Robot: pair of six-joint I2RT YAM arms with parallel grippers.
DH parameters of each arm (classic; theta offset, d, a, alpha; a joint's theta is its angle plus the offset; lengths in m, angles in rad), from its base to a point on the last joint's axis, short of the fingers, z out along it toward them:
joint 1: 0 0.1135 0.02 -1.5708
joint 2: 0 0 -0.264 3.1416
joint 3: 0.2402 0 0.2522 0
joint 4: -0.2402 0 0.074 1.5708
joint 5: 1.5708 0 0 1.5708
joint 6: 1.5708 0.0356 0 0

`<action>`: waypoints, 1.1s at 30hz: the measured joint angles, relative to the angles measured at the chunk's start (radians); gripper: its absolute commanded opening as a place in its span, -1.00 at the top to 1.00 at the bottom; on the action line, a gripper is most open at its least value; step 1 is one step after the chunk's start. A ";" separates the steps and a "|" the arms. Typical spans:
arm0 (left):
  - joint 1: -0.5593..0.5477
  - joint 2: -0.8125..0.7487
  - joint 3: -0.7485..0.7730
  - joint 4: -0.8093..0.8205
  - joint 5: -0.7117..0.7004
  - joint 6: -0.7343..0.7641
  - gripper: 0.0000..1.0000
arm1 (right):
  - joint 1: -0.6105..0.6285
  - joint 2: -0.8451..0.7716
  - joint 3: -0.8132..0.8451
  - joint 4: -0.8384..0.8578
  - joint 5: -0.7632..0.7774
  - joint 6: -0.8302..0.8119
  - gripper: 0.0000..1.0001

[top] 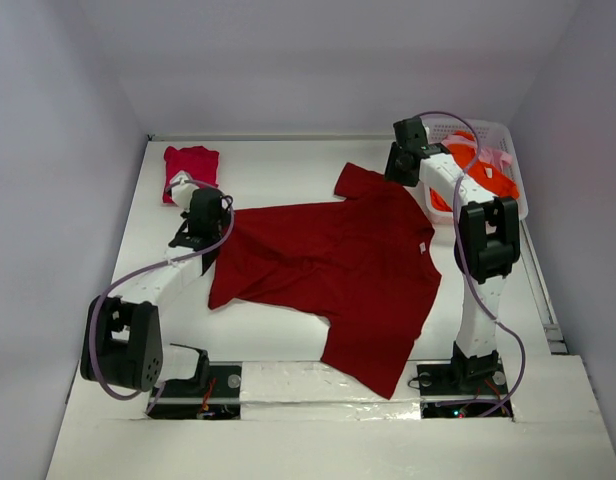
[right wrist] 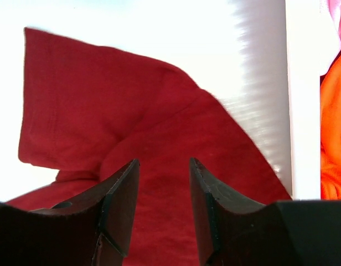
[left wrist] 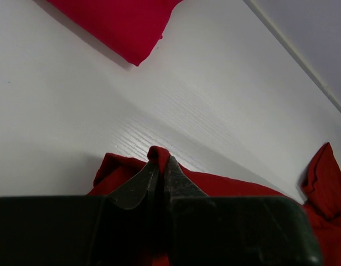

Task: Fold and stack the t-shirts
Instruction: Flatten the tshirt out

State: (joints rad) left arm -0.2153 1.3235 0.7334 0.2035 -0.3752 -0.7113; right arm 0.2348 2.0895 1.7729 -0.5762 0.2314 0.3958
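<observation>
Arm bases (top: 208, 385) nearest up top; we see dark red shirt (top: 328, 260) spread at centre, crimson shirt (top: 191, 165) folded far left, orange shirt (top: 485, 178) in basket (top: 488, 130). Left wrist: left gripper (left wrist: 159, 166) clenched on a fold of it. Right wrist: right gripper (right wrist: 164, 163) released over its sleeve (right wrist: 76, 105).

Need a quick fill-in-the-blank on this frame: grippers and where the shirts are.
The left gripper is ___ on a fold of the dark red t-shirt.
The right gripper sits by that shirt's far sleeve, jaws ___.
The orange t-shirt lies ___ the white basket.
The crimson-pink t-shirt sits folded at the table's far ___ corner.
Missing: shut; open; inside; left.
</observation>
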 measured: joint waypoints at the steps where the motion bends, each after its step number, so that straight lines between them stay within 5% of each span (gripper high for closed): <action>1: 0.002 -0.009 -0.004 -0.001 0.000 0.001 1.00 | 0.000 0.000 0.003 -0.002 0.000 0.000 0.05; 19: 0.014 0.017 -0.006 0.014 0.053 0.008 1.00 | 0.000 0.201 0.315 -0.053 -0.090 -0.138 -0.10; 33: 0.014 0.025 -0.006 0.017 0.060 0.016 1.00 | 0.000 0.241 0.330 -0.071 -0.101 -0.164 -0.04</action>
State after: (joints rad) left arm -0.2008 1.3483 0.7277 0.2203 -0.3149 -0.6956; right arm 0.2348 2.3306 2.1029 -0.6468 0.1303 0.2314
